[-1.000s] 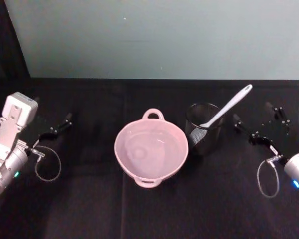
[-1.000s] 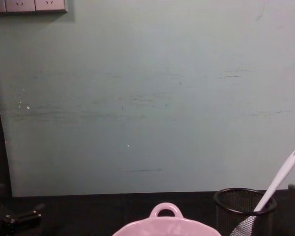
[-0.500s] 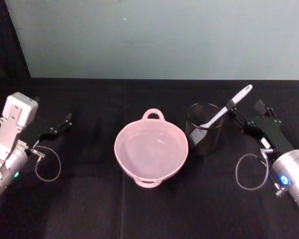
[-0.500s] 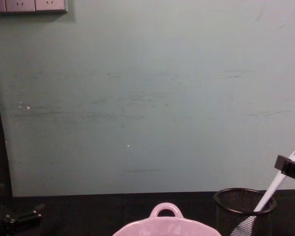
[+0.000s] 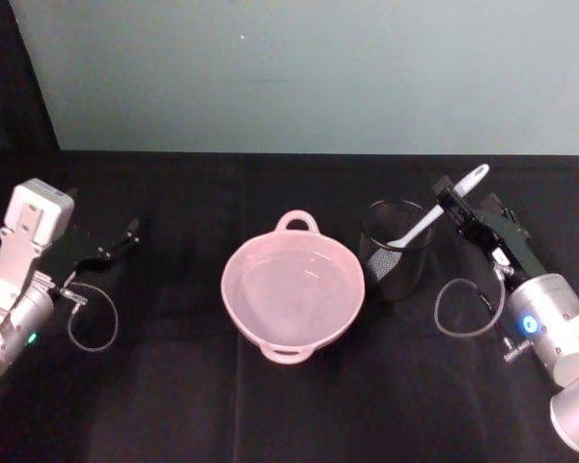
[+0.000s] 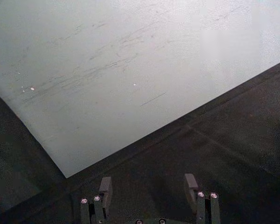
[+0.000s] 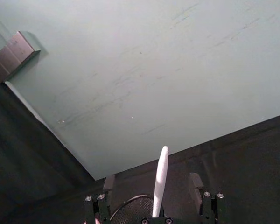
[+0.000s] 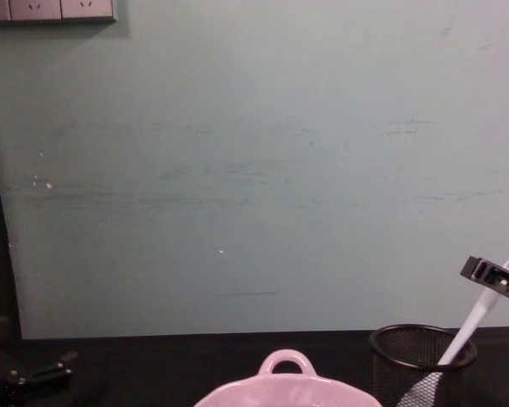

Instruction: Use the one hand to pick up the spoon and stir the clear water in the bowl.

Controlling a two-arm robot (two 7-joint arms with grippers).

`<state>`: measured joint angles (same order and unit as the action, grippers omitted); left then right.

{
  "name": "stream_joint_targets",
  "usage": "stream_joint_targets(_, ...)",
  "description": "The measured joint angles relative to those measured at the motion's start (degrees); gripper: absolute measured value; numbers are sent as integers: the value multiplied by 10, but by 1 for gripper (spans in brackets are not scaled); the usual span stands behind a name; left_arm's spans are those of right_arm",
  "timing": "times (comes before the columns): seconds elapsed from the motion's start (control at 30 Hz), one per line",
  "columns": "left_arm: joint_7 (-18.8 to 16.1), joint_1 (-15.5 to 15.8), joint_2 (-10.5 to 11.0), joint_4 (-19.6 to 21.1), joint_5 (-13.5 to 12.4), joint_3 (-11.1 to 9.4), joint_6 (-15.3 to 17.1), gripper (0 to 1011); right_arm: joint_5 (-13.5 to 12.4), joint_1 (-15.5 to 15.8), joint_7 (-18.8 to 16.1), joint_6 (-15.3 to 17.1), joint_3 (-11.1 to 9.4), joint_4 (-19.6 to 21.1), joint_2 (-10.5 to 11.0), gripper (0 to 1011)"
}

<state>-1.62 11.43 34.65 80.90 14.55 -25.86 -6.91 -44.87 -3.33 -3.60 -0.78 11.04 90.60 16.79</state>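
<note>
The white spoon (image 5: 422,223) leans in a black wire-mesh cup (image 5: 396,253), its handle pointing up and to the right. My right gripper (image 5: 463,201) is open and straddles the upper handle. In the right wrist view the spoon (image 7: 160,179) stands between the two fingers (image 7: 194,183) with a gap on each side. From the chest, one black finger (image 8: 495,275) shows by the spoon's (image 8: 482,311) top. The pink bowl (image 5: 254,318) with clear water sits left of the cup, its loop handle toward the wall. My left gripper (image 5: 111,246) rests open at the far left.
A black cloth (image 5: 174,405) covers the table, and a pale green wall (image 5: 299,77) stands behind it. The mesh cup (image 8: 420,360) nearly touches the bowl's (image 8: 287,392) right side. Loose cable loops (image 5: 455,309) hang by each wrist.
My right gripper has moved left and forward from the table's right side, up to the spoon handle, which now stands between its open fingers. The left arm, bowl and cup stayed put.
</note>
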Motion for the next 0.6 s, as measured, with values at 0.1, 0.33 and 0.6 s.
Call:
stream_joint_targets(0.1,0,0,0,0,0,0,0,1011,-1,-9,0,6,-3,-9,-8,1003)
stream_joint_targets(0.33,0,0,0,0,0,0,0,1011,0,-34,0,26,-8,-35,-23,1003)
stream_joint_targets(0.6,0,0,0,0,0,0,0,1011,13,-55,1,45,-10,-61,-35,1003)
